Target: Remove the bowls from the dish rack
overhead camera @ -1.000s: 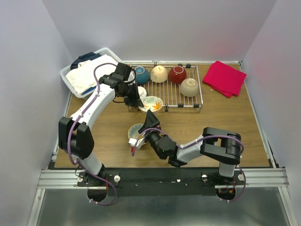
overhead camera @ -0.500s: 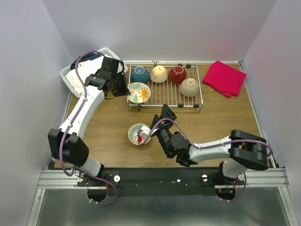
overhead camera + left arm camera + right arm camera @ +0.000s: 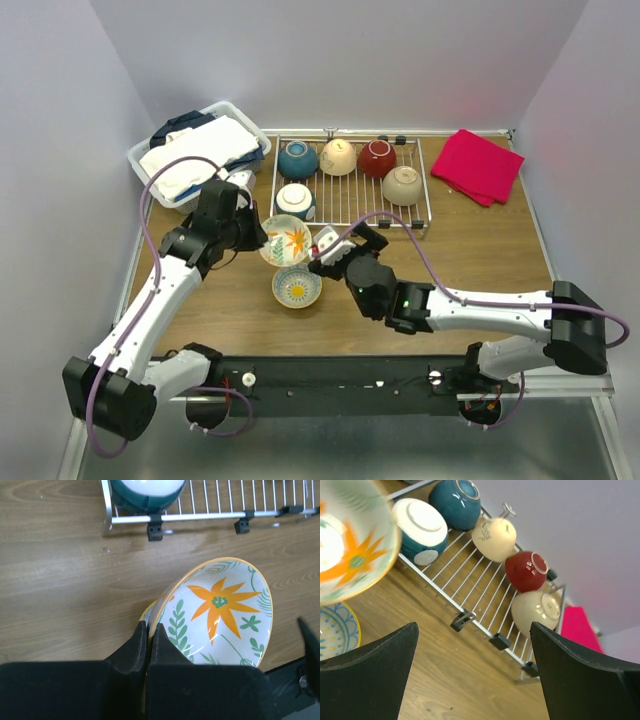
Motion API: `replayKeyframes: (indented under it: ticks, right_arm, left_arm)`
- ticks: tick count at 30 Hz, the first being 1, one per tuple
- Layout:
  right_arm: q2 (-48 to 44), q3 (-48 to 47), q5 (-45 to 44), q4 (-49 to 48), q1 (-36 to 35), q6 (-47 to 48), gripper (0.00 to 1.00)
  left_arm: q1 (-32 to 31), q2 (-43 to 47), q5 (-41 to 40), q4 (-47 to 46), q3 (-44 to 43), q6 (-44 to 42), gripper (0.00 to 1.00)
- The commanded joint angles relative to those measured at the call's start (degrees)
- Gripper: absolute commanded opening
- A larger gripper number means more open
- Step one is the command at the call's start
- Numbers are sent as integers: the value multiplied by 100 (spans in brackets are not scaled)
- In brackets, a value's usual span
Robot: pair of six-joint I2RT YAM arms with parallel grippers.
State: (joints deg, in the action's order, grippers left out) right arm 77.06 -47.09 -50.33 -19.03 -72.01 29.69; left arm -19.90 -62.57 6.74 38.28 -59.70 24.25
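**Orange-green floral bowl gripped by L pincer, off the rack**

Top view, w/ both wrist views.

(a) L pincer is clenched on the rim of the floral bowl. In the L wrist view its fingers are pressed together w/ the rim edge between them. The bowl is tilted, inside facing up and showing the orange flower and green leaves. It hangs over the worktop, between the rack's near rail and the blue-yellow bowl. That bowl sits upright on the worktop, just in front of the floral bowl. Whether the two touch cannot be told.

(b) R pincer is released, fingers spread wide. It hovers just right of the floral bowl, near the rack's near-left corner.

(c) Five bowls are in the rack, all bottom-up:
- the teal bowl, cream bowl and red bowl stand in a row along the far side;
- the beige bowl is near the right end, in front of the red bowl;
- the teal-white bowl is at the near-left corner.

(d) The rack lies flat at the far-centre of the worktop. The pink cloth lies to its right, apart from it. The white basket, w/ folded fabric inside, stands to its left.
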Motion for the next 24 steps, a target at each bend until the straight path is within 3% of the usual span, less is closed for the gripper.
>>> replayKeyframes:
  ticks: [1,11,17,24]
  right_arm:
    - [-270,-432,461,1549,633,-1930,100]
    - [-481,-609,1744,2421,1839,-3987,100]
    - [-630,-398,2105,2491,2068,-4401,100]
    - [-955,-117,2211,2518,2129,-4621,100]
  left_arm:
    - [-172,525,99,-777,651,193,0]
    - [-752,684,-103,-1516,1521,589,0]
    - [-1164,544,-595,-2000,1979,809,0]
    - [-1209,614,-1201,-2369,2480,1046,0]
